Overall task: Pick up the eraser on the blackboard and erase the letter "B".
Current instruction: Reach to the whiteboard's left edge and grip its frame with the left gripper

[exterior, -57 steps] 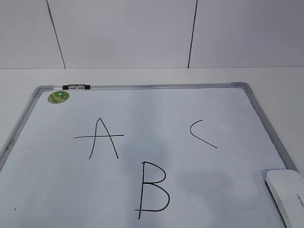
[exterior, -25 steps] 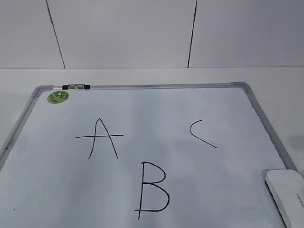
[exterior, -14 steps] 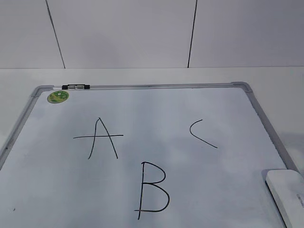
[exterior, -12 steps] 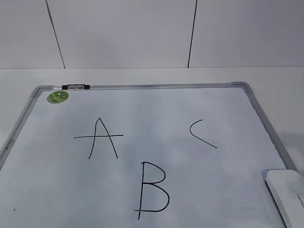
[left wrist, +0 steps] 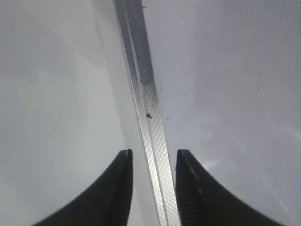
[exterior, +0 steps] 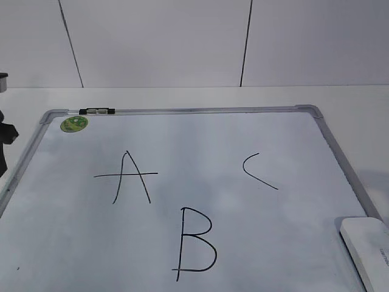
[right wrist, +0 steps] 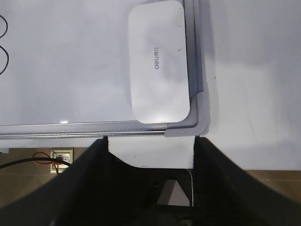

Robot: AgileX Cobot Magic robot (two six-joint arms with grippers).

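Note:
The blackboard (exterior: pixel 316 115) is a white board in a grey frame, lying flat. The black letter "B" (exterior: pixel 196 242) is at the near middle, with "A" (exterior: pixel 129 176) to its left and "C" (exterior: pixel 258 171) to its right. The white eraser (exterior: pixel 368 249) lies at the board's near right corner. In the right wrist view the eraser (right wrist: pixel 159 61) lies ahead of my right gripper (right wrist: pixel 150 141), which is open wide, empty and short of the board's edge. My left gripper (left wrist: pixel 153 157) is open and empty, with the board's left frame strip (left wrist: pixel 146 94) between its fingers.
A green round sticker (exterior: pixel 74 123) and a small black-and-white marker (exterior: pixel 97 111) sit at the board's far left corner. A dark part of the left arm (exterior: pixel 5 143) shows at the left edge. White table surrounds the board; the table's edge and floor (right wrist: pixel 28 183) lie behind the right gripper.
A dark part of the left arm has come into the exterior view at the left edge. The board, letters and eraser have not moved.

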